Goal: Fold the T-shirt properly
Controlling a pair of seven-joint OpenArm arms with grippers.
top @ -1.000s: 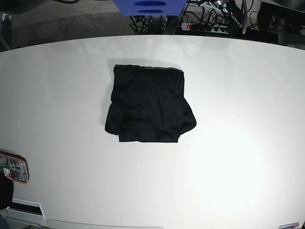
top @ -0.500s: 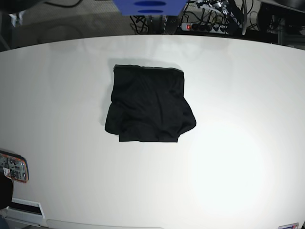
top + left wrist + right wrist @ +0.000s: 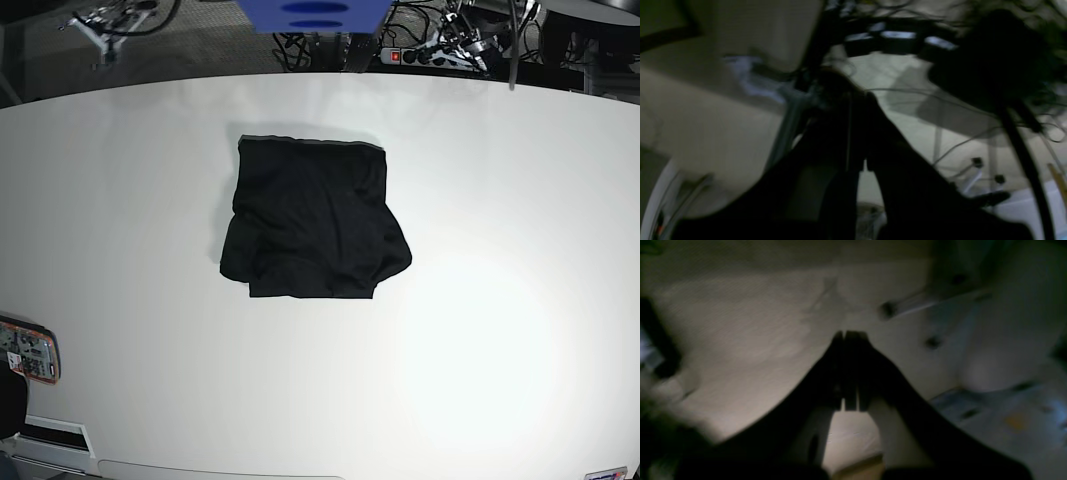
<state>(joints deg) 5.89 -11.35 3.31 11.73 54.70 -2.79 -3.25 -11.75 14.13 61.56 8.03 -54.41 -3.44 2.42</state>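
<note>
The black T-shirt (image 3: 315, 220) lies folded into a compact, roughly square bundle on the white table (image 3: 520, 300), a little left of centre; its lower edge is wavy and slightly flared. Neither gripper is near it. In the left wrist view, my left gripper (image 3: 848, 86) is shut with nothing in it and hangs over floor and cables. My right gripper (image 3: 848, 335) is likewise shut on nothing, above bare pale floor. Both wrist views are blurred. Bits of both arms show past the table's far edge in the base view.
A blue block (image 3: 312, 12) hangs at the top centre, with a power strip (image 3: 410, 55) and cables behind the far table edge. An orange-rimmed device (image 3: 28, 350) sits at the table's near left edge.
Part of one arm has come further into view beyond the far table edge, at the top left. The T-shirt has not moved.
</note>
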